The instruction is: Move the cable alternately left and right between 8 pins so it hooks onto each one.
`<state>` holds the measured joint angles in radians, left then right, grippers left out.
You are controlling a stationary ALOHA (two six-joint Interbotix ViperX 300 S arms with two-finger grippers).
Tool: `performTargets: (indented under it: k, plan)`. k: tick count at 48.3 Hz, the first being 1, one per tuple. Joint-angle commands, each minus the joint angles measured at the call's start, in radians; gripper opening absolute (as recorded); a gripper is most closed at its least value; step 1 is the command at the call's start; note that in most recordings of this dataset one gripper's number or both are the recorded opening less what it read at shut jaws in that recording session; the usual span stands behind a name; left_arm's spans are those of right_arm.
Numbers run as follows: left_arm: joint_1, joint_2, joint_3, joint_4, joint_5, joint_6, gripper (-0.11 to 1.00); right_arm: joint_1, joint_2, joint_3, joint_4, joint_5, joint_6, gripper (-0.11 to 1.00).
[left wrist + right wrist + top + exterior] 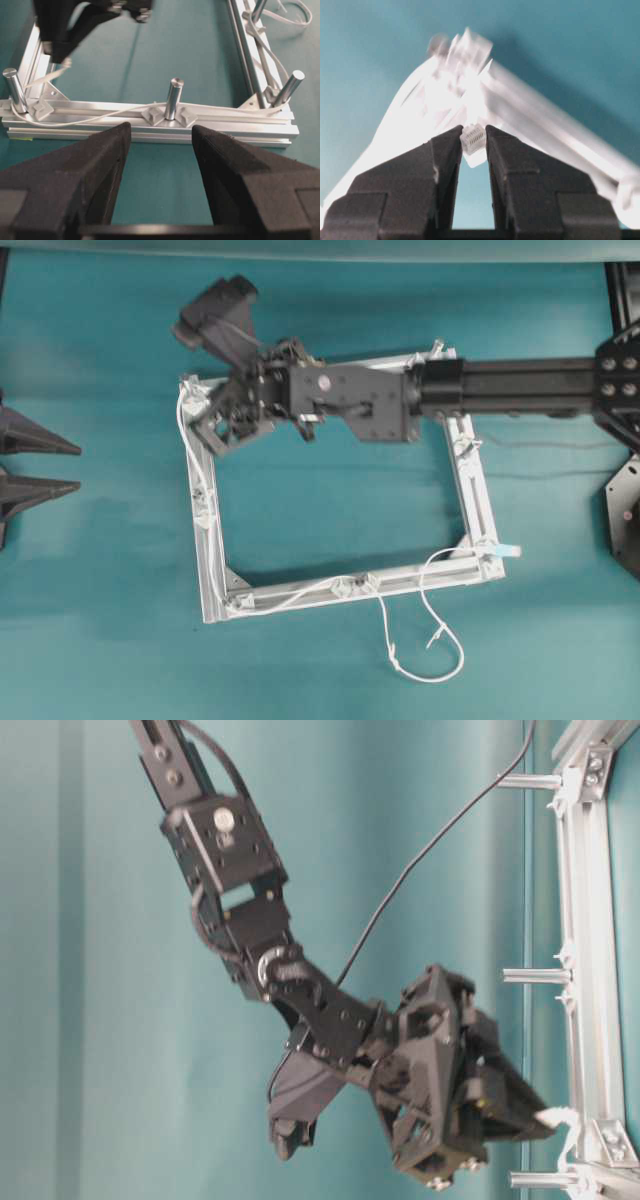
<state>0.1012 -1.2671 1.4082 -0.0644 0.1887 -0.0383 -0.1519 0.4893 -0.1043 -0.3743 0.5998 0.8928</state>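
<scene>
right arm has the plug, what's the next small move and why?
Probably carry the plug around the top-left corner pin and pull the cable taut. The right gripper is shut on the plug above that corner of the frame; the cable already runs along the bottom and left bars.

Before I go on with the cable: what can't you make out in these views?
- Overhead: the right arm hides the frame's top bar, so not all pins can be counted.
- Right wrist: frame blurred; the right gripper pinches the plug.
- Left wrist: left gripper open; cable run cut off at the edges.
</scene>
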Motion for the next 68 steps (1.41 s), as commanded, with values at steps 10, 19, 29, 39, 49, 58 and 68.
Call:
performTargets:
  k: [10,19,29,39,49,58,68]
  plan:
    - [-0.003,0.005,-0.011,0.003,-0.009,-0.006,0.54,0.025,-0.141,0.129,-0.002,-0.051,0.012,0.18]
    - [-0.005,0.005,-0.011,0.003,-0.009,-0.006,0.54,0.028,-0.193,0.202,-0.003,-0.064,0.018,0.18]
    - [-0.005,0.005,-0.011,0.002,-0.008,-0.006,0.54,0.049,-0.259,0.308,-0.002,-0.091,0.021,0.18]
    - [-0.005,0.006,-0.011,0.002,-0.009,-0.006,0.54,0.075,-0.307,0.373,0.002,-0.160,0.018,0.18]
    - [-0.005,0.006,-0.009,0.002,-0.008,-0.006,0.54,0.097,-0.310,0.396,0.002,-0.218,0.015,0.18]
    - [-0.005,0.006,-0.011,0.003,-0.008,-0.006,0.54,0.109,-0.324,0.417,0.002,-0.219,0.014,0.18]
    - [-0.005,0.005,-0.009,0.002,-0.008,-0.006,0.54,0.115,-0.353,0.491,0.008,-0.232,0.014,0.18]
